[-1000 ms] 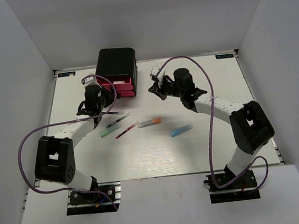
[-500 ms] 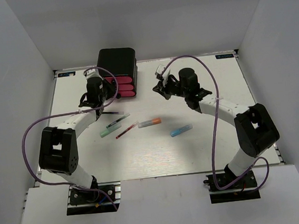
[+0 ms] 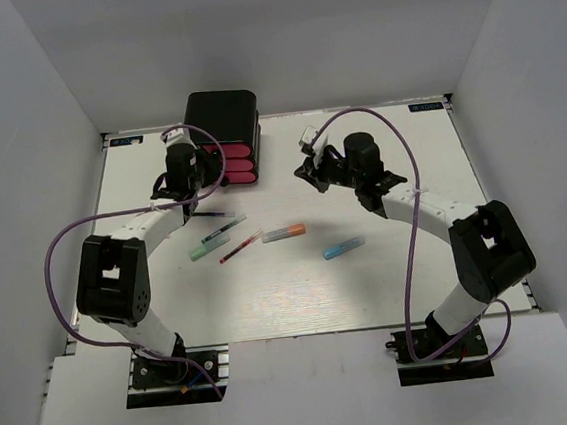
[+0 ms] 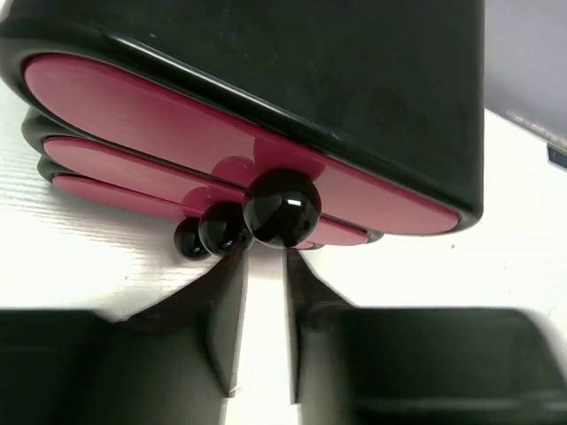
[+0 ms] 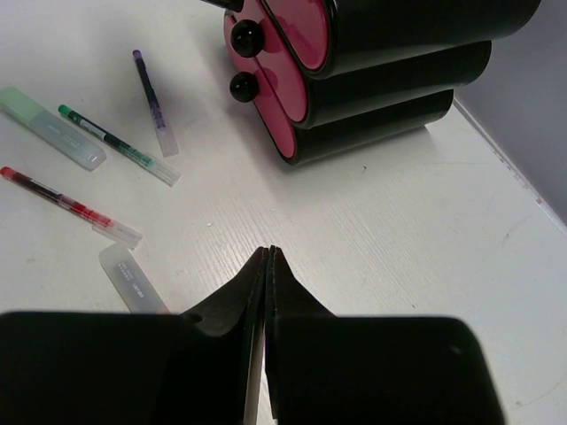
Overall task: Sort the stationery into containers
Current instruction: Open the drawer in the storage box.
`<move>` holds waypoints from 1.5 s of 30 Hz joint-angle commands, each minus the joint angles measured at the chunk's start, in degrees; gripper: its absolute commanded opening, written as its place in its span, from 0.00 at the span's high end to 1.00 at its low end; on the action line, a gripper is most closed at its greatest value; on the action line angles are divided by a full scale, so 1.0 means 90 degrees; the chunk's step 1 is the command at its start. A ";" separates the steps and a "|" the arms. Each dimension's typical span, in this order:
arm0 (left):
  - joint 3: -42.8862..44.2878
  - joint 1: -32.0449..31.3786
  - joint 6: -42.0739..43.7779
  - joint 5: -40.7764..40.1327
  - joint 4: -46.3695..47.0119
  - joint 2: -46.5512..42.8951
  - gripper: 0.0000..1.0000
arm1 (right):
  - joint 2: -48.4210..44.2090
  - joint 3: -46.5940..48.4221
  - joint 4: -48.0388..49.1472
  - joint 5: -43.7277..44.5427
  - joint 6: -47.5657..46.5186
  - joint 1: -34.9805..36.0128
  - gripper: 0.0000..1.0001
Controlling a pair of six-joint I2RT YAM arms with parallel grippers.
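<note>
L gripper (image 4: 263, 260): fingers slightly apart, empty, just short of nearest knob (image 4: 282, 208) on pink drawers (image 4: 159, 111); contact unclear. R gripper (image 5: 267, 255): fingers together, empty. Pens (image 5: 115, 144), markers (image 3: 343, 248) loose on table (image 3: 272, 304).

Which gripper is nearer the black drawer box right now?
Left. The left gripper sits just in front of the drawer box, at its knobs, fingers slightly apart. The right gripper, shut, hangs off to the box's right, clearly apart from it.

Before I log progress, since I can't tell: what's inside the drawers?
Cannot see: the three drawers look shut in the box, insides covered. Pens lie outside on the table.
</note>
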 commanded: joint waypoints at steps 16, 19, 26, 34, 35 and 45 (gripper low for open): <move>-0.0309 0.0018 0.0509 0.0202 0.0163 -0.0254 0.35 | -0.0309 -0.0355 0.0236 -0.0111 0.0025 -0.0060 0.92; -0.0172 0.0018 0.0636 0.0202 0.0163 -0.0010 0.35 | -0.0299 -0.0355 0.0236 -0.0101 0.0005 -0.0079 0.90; 0.0082 0.0076 0.0782 0.0007 0.0262 0.0479 0.36 | -0.0328 -0.0365 0.0197 -0.0082 -0.0014 -0.0118 0.90; 0.0268 0.0076 0.0841 -0.0178 0.0486 0.0752 0.35 | -0.0338 -0.0355 0.0177 -0.0072 -0.0024 -0.0148 0.90; 0.0336 0.0076 0.0841 -0.0179 0.0486 0.0753 0.35 | -0.0328 -0.0345 0.0168 -0.0072 -0.0034 -0.0138 0.90; 0.0511 0.0076 0.0841 -0.0355 0.0886 0.1094 0.43 | -0.0289 -0.0297 0.0119 -0.0101 -0.0034 -0.0148 0.90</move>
